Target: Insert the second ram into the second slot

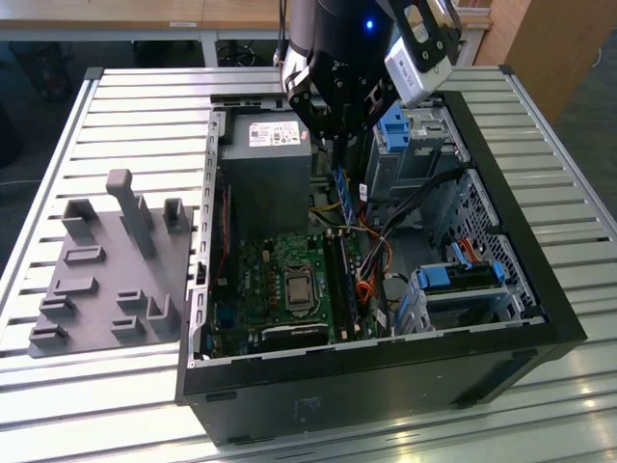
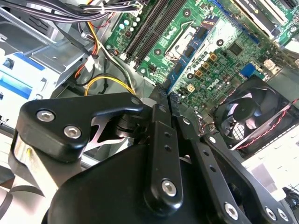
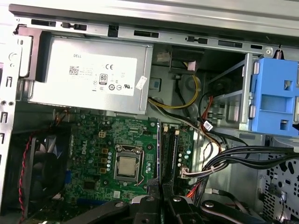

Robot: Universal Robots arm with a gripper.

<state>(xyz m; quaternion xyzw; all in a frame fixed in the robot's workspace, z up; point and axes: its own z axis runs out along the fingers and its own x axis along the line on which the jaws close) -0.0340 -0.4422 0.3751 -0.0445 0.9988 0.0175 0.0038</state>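
In the exterior view my gripper (image 1: 337,159) hangs inside the open computer case (image 1: 540,289), shut on the second ram (image 1: 340,193). The ram is a thin dark-blue stick held upright above the motherboard (image 1: 275,289). The long black memory slots (image 1: 339,280) lie below it and nearer the case's front, beside the processor socket (image 1: 299,287). In the second wrist view the black fingers (image 2: 159,121) pinch the ram (image 2: 189,56), which reaches out over the board. The first wrist view shows the ram edge-on (image 3: 160,177) above the gripper (image 3: 161,200), just beside the slots (image 3: 174,149).
A grey power supply (image 1: 265,164) stands close beside the gripper. Bright-blue drive-bay brackets (image 1: 395,125) and cable bundles (image 1: 386,241) crowd the exterior view's right side. A case fan (image 2: 247,112) sits at the board's edge. A grey fixture plate (image 1: 106,270) lies outside the case.
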